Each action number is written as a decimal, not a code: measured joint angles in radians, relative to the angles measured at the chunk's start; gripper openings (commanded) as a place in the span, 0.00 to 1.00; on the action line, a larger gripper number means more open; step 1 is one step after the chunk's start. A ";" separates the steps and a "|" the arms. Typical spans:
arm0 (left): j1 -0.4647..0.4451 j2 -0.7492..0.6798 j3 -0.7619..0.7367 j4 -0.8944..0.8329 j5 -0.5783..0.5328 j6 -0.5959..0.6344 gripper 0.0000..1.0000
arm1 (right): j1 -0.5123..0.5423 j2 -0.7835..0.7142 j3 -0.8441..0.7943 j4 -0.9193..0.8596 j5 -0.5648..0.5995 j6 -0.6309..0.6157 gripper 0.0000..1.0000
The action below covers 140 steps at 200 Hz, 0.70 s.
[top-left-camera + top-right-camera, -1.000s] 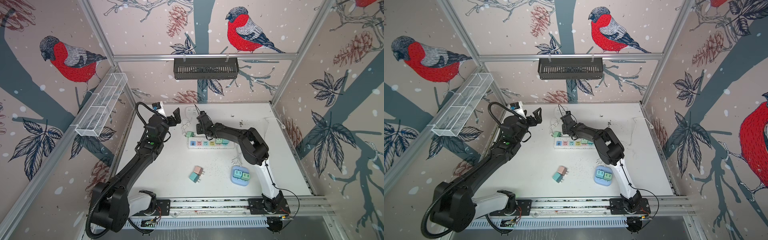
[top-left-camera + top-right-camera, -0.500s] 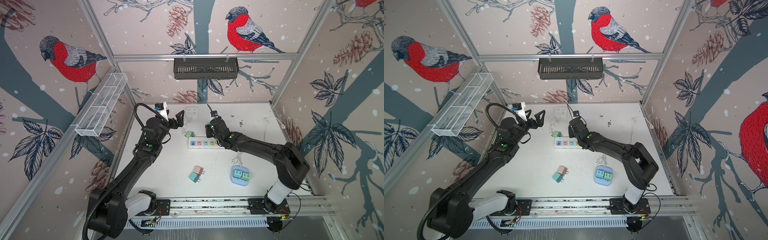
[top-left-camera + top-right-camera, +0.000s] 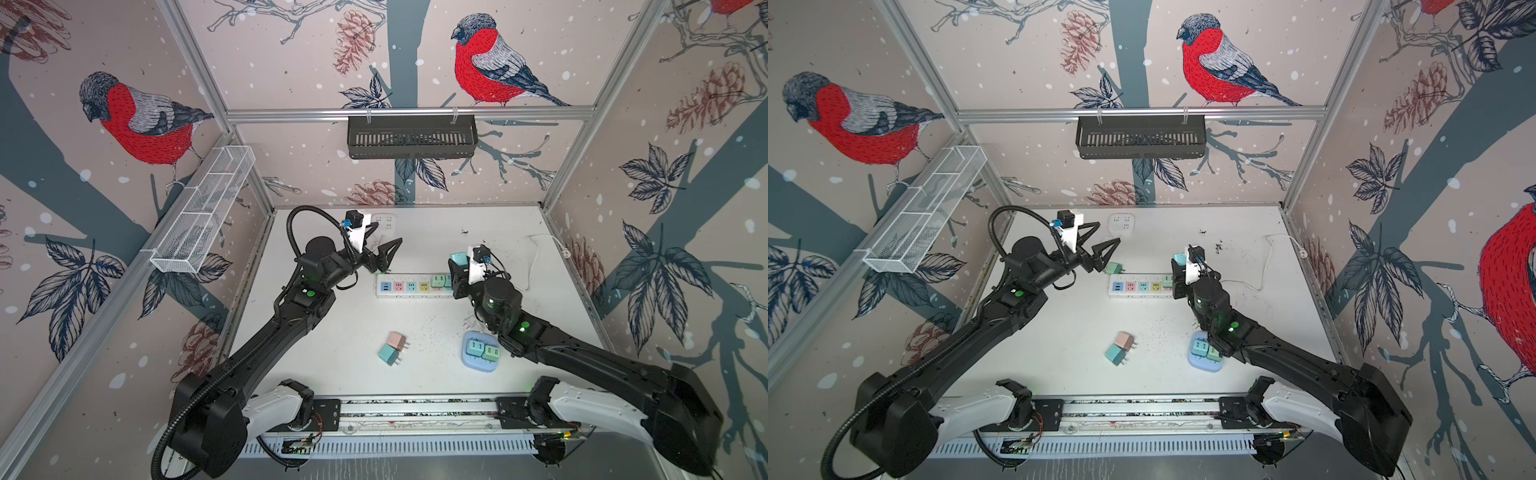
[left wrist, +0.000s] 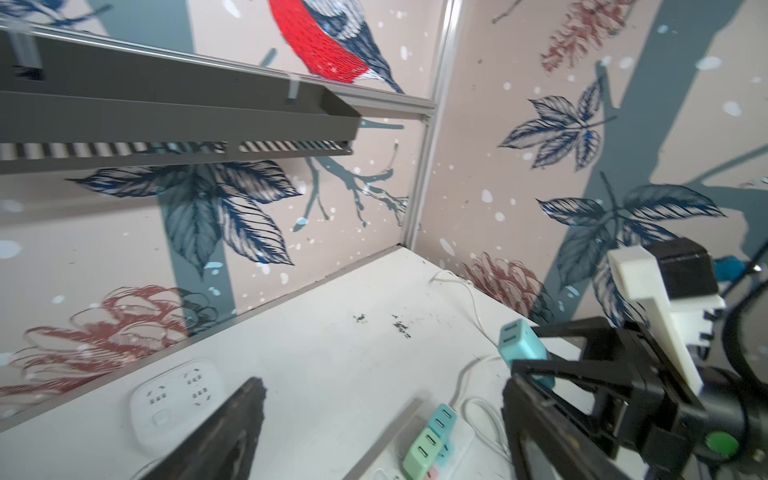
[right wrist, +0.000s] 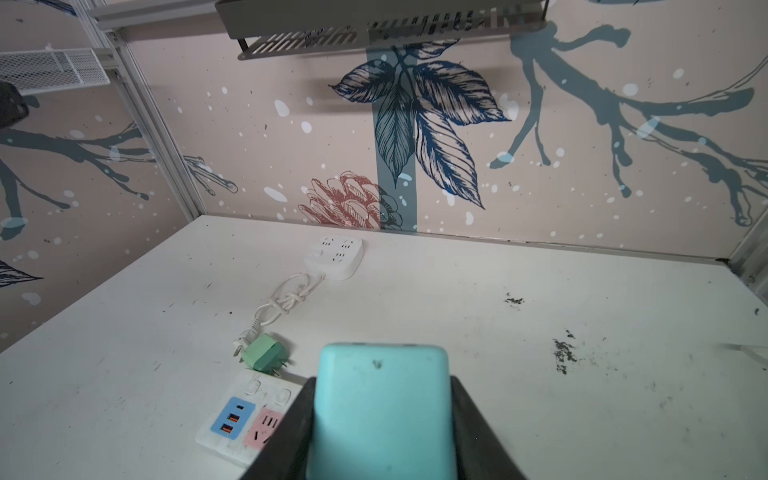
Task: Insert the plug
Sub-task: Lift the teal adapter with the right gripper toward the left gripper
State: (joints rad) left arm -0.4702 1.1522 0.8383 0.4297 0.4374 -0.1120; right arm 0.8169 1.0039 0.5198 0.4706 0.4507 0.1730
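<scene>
My right tool [image 3: 456, 272] grips the teal plug [image 5: 382, 407] above the right end of the power strip [image 3: 409, 296] — its long axis runs across the desk [image 3: 332, 332], with free sockets [image 3: 411, 286] to my left. Left tool [image 3: 1100, 237] gapes wide, empty, by the far end.

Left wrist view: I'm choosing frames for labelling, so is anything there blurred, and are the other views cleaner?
Left wrist view: the left tool's fingers are smeared, the black shelf slightly soft, the wall print crisp. Right wrist view: the teal plug crowds the lens and looks soft. Both top views: sharp, evenly lit, no glare on the table, walls splayed by the wide lens.
</scene>
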 measured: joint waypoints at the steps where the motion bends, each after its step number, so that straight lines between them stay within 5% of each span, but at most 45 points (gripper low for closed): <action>1: -0.002 0.000 0.000 -0.001 0.002 0.002 0.89 | 0.000 -0.003 -0.003 0.002 0.000 -0.002 0.23; 77: -0.269 0.034 0.077 -0.138 0.056 0.284 0.89 | 0.009 -0.187 -0.210 0.199 -0.086 -0.203 0.17; 140: -0.285 0.107 0.133 -0.203 0.076 0.320 0.84 | 0.046 -0.267 -0.343 0.336 -0.188 -0.362 0.16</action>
State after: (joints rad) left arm -0.7555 1.2591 0.9710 0.2264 0.5137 0.2085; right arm 0.8627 0.7368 0.1764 0.8062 0.2630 -0.1894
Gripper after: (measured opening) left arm 0.846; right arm 0.446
